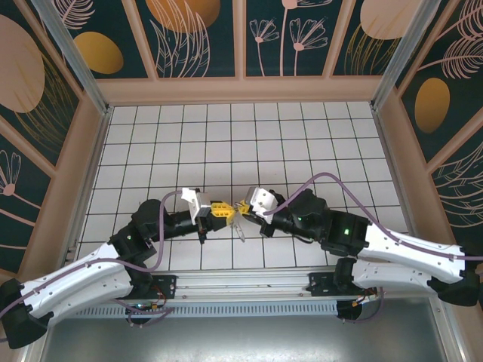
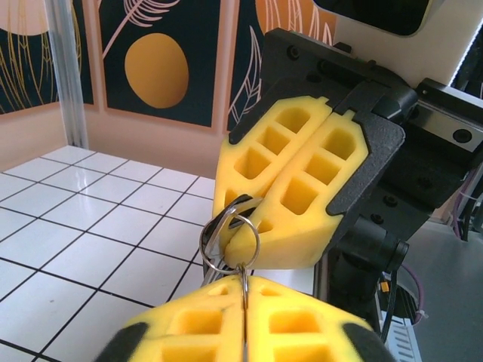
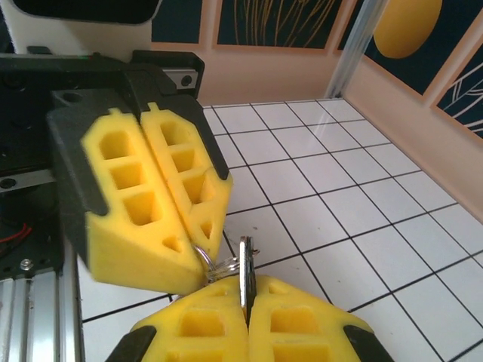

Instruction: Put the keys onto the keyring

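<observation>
Both yellow-padded grippers meet tip to tip above the tiles near the front of the table. My left gripper (image 1: 224,210) (image 2: 244,292) is opening around the thin edge of the keyring (image 2: 258,241), a small round metal ring. My right gripper (image 1: 243,205) (image 3: 247,292) is shut on a flat metal key (image 3: 244,264) standing on edge, and the keyring (image 3: 219,266) runs from it into the left fingers (image 3: 185,226). In the left wrist view, keys (image 2: 229,207) sit between the right fingers (image 2: 302,188) with the ring looped round them. A key (image 1: 241,230) hangs below the two grippers.
The white tiled floor (image 1: 249,143) stretches behind the grippers to the patterned walls. A metal rail (image 1: 249,286) runs along the near edge by the arm bases. Purple cables (image 1: 324,179) arch over both arms.
</observation>
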